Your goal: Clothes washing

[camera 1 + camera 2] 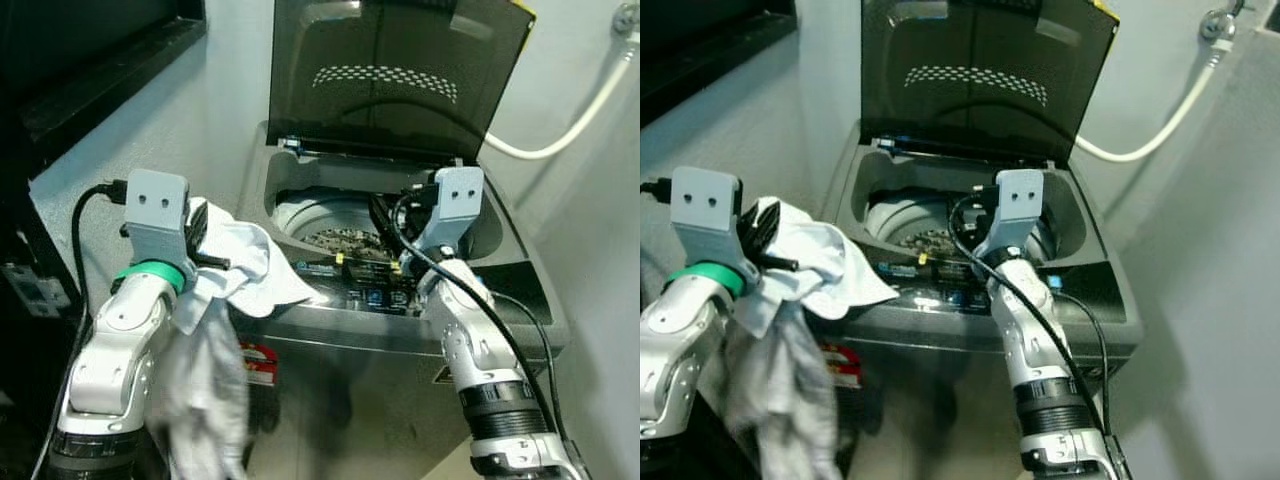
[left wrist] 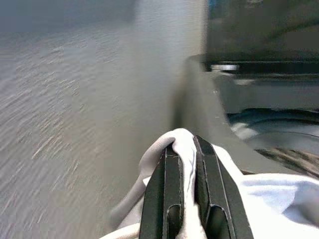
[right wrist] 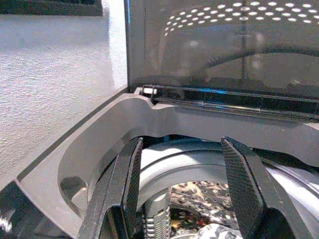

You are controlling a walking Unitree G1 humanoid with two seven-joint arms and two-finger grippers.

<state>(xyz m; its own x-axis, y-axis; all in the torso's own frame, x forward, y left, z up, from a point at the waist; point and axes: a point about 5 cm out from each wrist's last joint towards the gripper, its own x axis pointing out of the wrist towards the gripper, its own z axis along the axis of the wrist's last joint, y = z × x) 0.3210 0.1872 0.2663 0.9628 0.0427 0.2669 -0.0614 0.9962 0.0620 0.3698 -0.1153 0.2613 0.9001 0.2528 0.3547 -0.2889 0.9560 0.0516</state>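
1. Washing machine [image 1: 400, 330] stands against a pale wall, top-loading, dark grey, with its tinted lid [image 1: 395, 75] propped upright at the back.
2. The drum [image 3: 199, 194] lies open below the lid; its perforated metal bottom shows through the round opening.
3. A control panel [image 1: 360, 290] with small labels runs along the front edge of the machine's top.
4. The left gripper [image 2: 187, 164] is clenched on a white cloth [image 1: 225, 290]; a fold of the fabric is pinched between its two black fingers [image 2: 162, 194].
5. That gripper sits just outside the machine's left front corner, beside the wall and level with the top of the machine.
6. The white cloth hangs from the gripper: one part drapes over the machine's front left corner, and the rest trails down along the left arm in front of the machine.
7. The right gripper [image 3: 187, 169] is released, its fingers [image 3: 244, 184] spread wide with nothing between them.
8. It is held over the front rim of the drum opening, pointing toward the back of the machine.
9. A white hose [image 1: 570, 125] curves along the wall to the right of the lid, up to a tap [image 1: 1218, 22].
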